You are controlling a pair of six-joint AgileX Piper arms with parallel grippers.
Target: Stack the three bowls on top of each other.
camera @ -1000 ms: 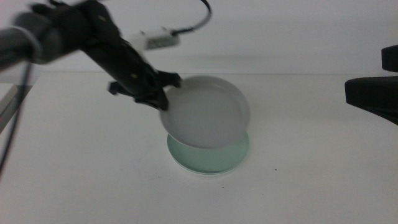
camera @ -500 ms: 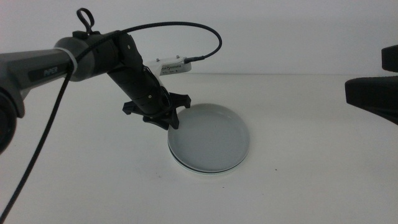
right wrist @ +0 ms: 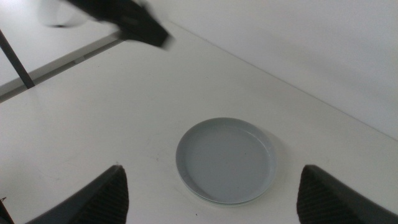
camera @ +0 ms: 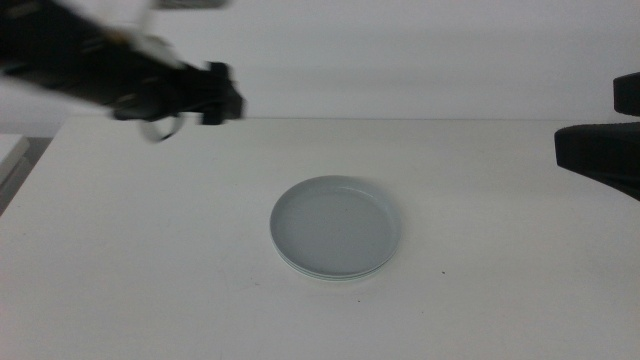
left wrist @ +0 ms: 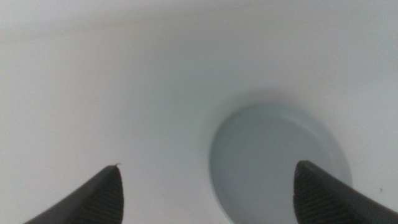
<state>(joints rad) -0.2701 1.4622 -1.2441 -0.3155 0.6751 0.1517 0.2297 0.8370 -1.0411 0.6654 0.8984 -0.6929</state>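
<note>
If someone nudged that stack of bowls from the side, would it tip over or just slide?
Probably slide. The stack is low and wide, lying flat on the smooth table, so tipping looks unlikely. The grey-blue bowl sits nested in the ones below, so they would likely move together. Both claws, left and right, are open, well clear.

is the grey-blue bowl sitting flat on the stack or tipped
Flat. The grey-blue bowl lies level on the stack, a mint green rim showing beneath; the left gripper is away.
</note>
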